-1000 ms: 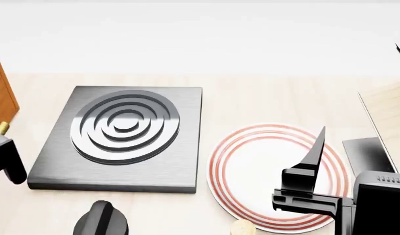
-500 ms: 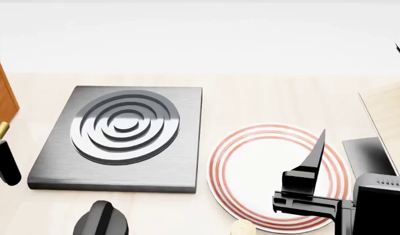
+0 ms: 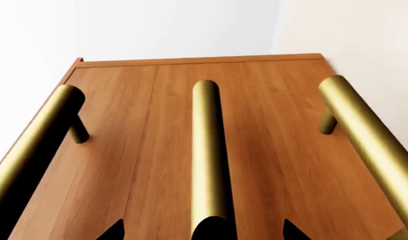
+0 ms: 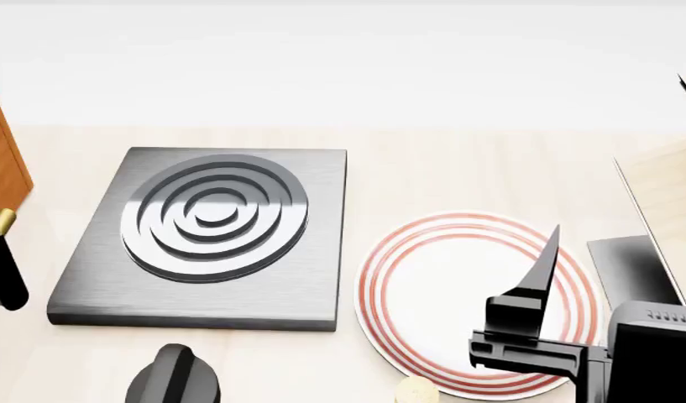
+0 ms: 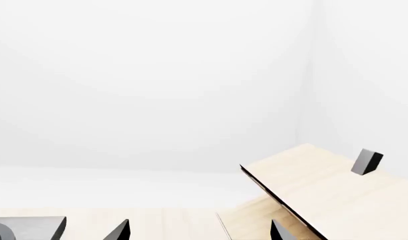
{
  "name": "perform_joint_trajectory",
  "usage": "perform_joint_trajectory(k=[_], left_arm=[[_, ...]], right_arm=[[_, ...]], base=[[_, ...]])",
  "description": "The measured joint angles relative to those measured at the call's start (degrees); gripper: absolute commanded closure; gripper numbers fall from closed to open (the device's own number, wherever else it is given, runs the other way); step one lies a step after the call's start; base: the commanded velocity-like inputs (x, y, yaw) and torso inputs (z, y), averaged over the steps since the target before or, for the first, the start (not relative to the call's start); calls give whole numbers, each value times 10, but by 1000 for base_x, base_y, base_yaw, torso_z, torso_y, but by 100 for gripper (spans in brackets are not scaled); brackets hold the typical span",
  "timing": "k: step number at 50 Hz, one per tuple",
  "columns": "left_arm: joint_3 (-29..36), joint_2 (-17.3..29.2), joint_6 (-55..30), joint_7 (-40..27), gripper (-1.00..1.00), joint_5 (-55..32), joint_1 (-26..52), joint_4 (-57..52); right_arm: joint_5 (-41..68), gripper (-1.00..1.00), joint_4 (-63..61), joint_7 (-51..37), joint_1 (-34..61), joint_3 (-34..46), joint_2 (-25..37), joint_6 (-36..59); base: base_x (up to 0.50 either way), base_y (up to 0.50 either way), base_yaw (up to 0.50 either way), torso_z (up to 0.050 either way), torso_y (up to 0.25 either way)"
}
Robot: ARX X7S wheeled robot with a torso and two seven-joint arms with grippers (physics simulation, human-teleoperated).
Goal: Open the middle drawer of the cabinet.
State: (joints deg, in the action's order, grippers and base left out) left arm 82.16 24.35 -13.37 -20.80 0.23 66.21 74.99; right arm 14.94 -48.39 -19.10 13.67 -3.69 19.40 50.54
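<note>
The orange-brown cabinet (image 3: 270, 95) fills the left wrist view, its front carrying three brass bar handles side by side. The middle drawer (image 3: 167, 150) is the centre panel, and its handle (image 3: 205, 150) runs straight toward the camera. My left gripper (image 3: 202, 231) is open, with one dark fingertip on each side of that handle's near end and not touching it. In the head view the cabinet (image 4: 0, 159) shows only at the left edge, with the left gripper (image 4: 0, 273) just below a brass handle end (image 4: 0, 222). My right gripper (image 4: 533, 285) hovers open over the plate, holding nothing.
A grey hob (image 4: 208, 227) with ring burners lies in the middle of the light counter. To its right is a white plate (image 4: 432, 285) with red rings. A pale wooden box (image 4: 670, 193) stands at the right edge. A black knob-like part (image 4: 175, 378) sits near the front.
My left gripper has slid further left toward the cabinet, showing less in the head view. The right gripper has sunk slightly. Nothing was grasped.
</note>
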Motion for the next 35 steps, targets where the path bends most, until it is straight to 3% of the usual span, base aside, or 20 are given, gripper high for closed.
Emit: perform_joint_trajectory(k=[22,23,35], left_arm=[[9,-1,-9,-1,-100,0,-2,0],[9,-2,-9,-1,100,0,-2,0],[14,-3,-9,-1,100,-1,-3,0]], right_arm=[[3,-100,3,-3,-7,0,3,-8],[3,-100,3,-3,-7,0,3,-8],[5,-100,6,-5,-12,0,3,-15]], base=[[0,0,0,0,0],[0,0,0,0,0],[0,0,0,0,0]])
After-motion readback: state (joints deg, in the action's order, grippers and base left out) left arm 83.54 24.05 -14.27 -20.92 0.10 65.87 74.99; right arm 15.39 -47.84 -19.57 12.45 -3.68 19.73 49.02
